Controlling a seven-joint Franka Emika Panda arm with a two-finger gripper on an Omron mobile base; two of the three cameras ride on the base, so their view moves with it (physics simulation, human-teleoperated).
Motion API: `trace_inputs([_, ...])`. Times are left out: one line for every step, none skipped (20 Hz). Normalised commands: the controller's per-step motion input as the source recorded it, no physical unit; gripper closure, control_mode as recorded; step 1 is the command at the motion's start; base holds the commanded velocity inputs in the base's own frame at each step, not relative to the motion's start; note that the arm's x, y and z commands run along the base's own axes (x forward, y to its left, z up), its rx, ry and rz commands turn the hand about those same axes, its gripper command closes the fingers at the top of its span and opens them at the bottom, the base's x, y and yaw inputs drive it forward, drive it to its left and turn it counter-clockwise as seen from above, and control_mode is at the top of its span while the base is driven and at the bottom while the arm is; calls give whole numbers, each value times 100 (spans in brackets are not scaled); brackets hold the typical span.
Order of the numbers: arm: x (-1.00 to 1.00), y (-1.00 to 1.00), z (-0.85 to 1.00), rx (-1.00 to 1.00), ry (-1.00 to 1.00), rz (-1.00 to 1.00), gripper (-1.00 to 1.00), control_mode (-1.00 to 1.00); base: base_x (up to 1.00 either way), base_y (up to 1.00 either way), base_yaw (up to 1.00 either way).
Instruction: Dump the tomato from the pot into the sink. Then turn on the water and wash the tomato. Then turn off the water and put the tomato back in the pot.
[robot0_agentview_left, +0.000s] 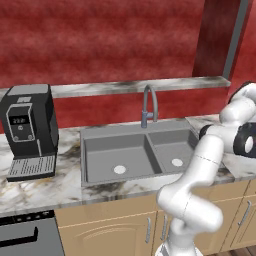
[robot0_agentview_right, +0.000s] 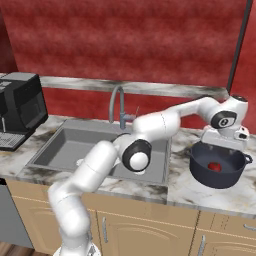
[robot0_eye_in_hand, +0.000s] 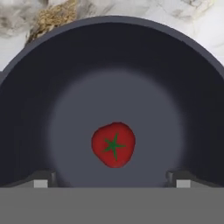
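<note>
While the hand (robot0_eye_in_hand: 112, 183) hangs spread over the pot (robot0_eye_in_hand: 26, 109), its stiff, probably heavy rim looks the surest hold; the glossy tomato (robot0_eye_in_hand: 113, 144) will roll loose.

I see a black coffee machine (robot0_agentview_left: 28, 127) on the marble counter (robot0_agentview_left: 45, 187), wooden cabinets (robot0_agentview_left: 110, 227) below, red wall (robot0_agentview_left: 100, 40) behind.

tomato (robot0_eye_in_hand: 113, 145): red, lying in pot (robot0_agentview_right: 218, 172) | sink (robot0_agentview_left: 135, 152): grey, on counter
</note>
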Motion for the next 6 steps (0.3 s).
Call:
trace_inputs([-55, 20, 44, -15, -9, 0, -100, -100, 0, 0, 0])
trace_inputs([-74, 31, 33, -17, -9, 0, -100, -100, 0, 0, 0])
trace_inputs([-89, 56, 15, -19, -10, 0, -100, -100, 0, 0, 0])
trace_inputs([-91, 78, 7, -23, -10, 0, -100, -100, 0, 0, 0])
trace_inputs([-91, 95, 0, -24, -10, 1, -100, -100, 0, 0, 0])
trace_inputs([-93, 100, 0, -25, -11, 2, -100, -100, 0, 0, 0])
